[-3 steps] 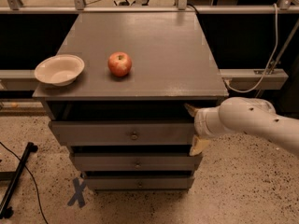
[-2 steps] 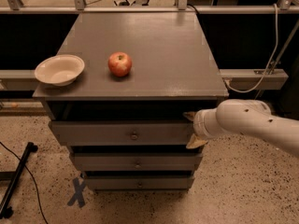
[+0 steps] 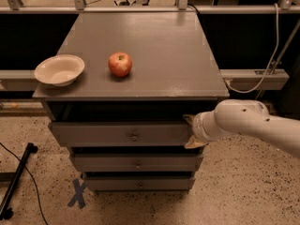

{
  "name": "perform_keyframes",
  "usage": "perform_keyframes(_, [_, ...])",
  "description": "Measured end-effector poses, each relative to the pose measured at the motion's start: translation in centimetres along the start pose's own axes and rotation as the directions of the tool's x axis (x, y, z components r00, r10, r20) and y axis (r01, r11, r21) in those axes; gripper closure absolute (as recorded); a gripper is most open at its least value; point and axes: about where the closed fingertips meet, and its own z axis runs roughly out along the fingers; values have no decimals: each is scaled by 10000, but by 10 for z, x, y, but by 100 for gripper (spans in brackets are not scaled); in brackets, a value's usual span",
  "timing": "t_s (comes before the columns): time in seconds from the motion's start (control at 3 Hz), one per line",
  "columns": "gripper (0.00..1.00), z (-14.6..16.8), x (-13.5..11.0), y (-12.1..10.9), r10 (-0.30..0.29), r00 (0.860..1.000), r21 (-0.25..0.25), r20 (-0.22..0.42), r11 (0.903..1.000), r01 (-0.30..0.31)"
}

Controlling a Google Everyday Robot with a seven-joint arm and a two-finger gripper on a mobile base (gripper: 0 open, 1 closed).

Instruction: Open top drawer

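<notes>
I counted three drawers, one bowl [image 3: 59, 70], one apple [image 3: 120, 64] and one white arm. The top drawer [image 3: 117, 134] sat mid-frame under the cabinet top [image 3: 159, 41], with a dark gap above it and the middle drawer [image 3: 137, 163] and bottom drawer [image 3: 139, 183] below. The gripper [image 3: 190, 131] was at that front's right end; whether it was clamped I couldn't tell. Since a second before it had edged slightly left, while bowl and apple stayed put. The speckled floor [image 3: 243, 196] carried a taped X [image 3: 78, 193] at lower left.
</notes>
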Motion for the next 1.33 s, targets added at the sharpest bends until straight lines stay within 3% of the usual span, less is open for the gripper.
perform_keyframes(1.33, [42, -51, -4, 70, 987, 9947, -767, 298, 9924, -962])
